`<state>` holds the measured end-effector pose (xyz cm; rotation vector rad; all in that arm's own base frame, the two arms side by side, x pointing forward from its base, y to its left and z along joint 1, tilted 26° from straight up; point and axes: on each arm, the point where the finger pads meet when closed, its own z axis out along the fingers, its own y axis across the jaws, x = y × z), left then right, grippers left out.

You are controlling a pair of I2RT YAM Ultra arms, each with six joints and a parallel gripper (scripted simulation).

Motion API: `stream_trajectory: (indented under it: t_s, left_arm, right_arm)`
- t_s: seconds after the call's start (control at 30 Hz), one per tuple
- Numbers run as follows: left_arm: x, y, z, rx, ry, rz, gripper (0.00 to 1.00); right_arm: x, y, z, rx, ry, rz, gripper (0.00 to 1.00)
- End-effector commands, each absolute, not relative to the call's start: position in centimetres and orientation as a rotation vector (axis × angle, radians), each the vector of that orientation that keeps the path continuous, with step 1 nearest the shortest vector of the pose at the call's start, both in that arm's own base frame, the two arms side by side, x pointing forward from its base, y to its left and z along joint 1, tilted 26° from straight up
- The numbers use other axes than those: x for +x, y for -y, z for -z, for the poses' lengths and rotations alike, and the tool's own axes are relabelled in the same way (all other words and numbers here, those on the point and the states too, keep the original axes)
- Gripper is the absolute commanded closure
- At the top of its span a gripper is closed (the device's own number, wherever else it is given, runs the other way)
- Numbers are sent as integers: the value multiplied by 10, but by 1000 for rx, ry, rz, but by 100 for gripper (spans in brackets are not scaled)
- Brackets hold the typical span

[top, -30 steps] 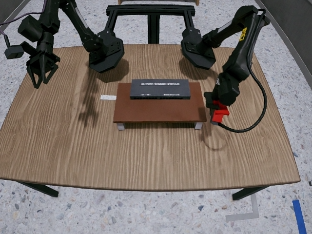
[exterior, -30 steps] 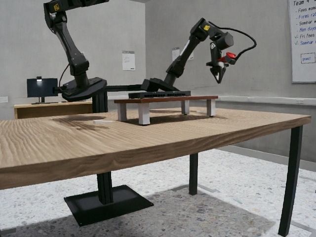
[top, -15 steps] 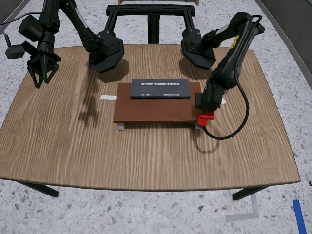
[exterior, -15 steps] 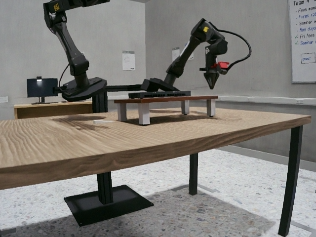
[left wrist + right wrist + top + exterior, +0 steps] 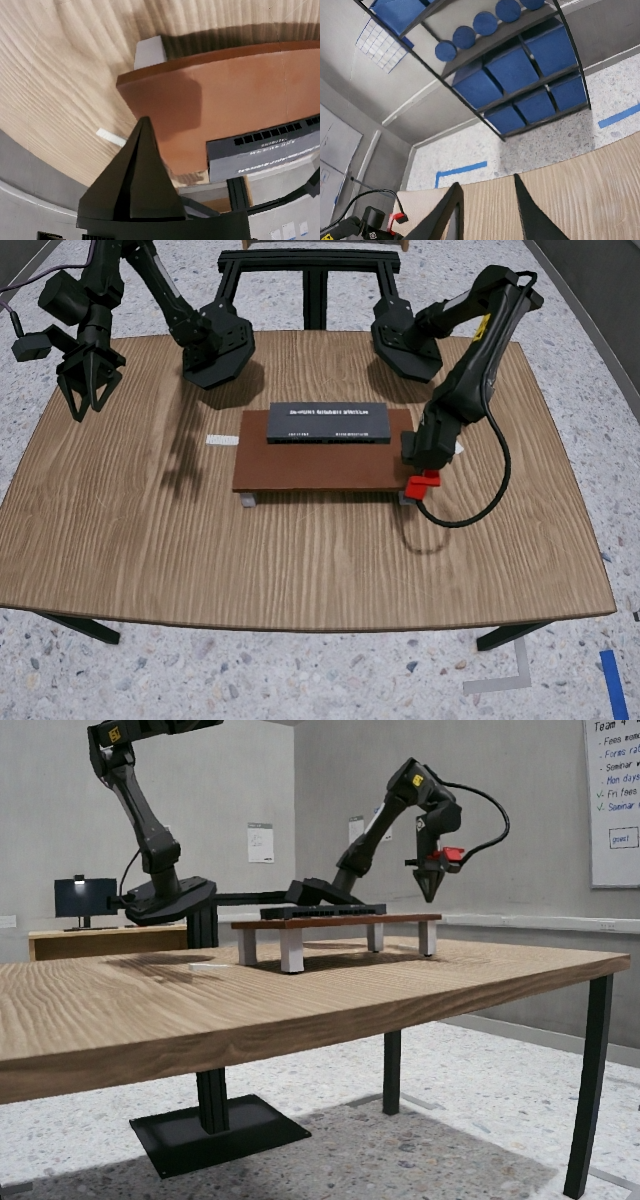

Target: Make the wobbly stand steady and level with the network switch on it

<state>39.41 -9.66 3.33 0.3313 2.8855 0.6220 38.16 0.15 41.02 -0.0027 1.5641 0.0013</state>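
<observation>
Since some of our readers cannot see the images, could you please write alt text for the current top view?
A dark network switch sits on a brown stand, flanked by white wedges. The left arm reaches down at the stand's picture-right end, while the right gripper hangs open and empty at picture left.
</observation>
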Motion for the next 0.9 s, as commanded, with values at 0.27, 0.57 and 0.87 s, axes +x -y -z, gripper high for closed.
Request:
stream_trajectory:
  t_s: [0.27, 0.57, 0.87]
  left_arm:
    - [390, 90, -13, 354, -2906, -642, 100]
    - [397, 93, -10, 356, -2889, -627, 100]
    - [397, 83, -3, 342, -2897, -636, 100]
  right_arm:
    - [373, -8, -427, -21, -1513, -8, 58]
    - [373, -8, -427, -21, -1513, -8, 58]
    - [373, -8, -427, -21, -1513, -8, 58]
